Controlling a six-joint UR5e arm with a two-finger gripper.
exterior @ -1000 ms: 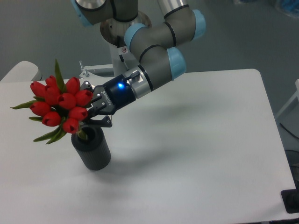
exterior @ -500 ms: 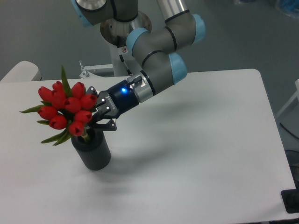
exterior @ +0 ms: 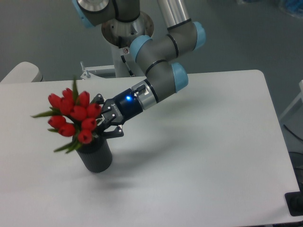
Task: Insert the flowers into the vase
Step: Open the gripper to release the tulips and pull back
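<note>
Over the last second your flowers (exterior: 73, 116) have swung rightward and stood up straighter: the red heads, which leaned well out to the left of the vase (exterior: 96, 157), now sit almost over its mouth, still tipped a little to the left. You can see the bunch's base meeting the rim, so the stems look to be entering or already partly inside the dark cylinder; how deep they go is hidden by the blooms.

Your gripper (exterior: 105, 124) has followed the same arc and is now just beside the bunch on its right, close above the rim. Its fingers reach in behind the heads, and I judge it to be clamped on the stems, though the contact itself is masked. I'd read the insertion as nearly done: what remains is seating the stems and letting go.

Around that, the vase stands upright near the left front of the white worktop (exterior: 208, 156), well apart from any edge on the right. The arm's base (exterior: 124, 28) rises behind the worktop, over a grey floor (exterior: 38, 33).
</note>
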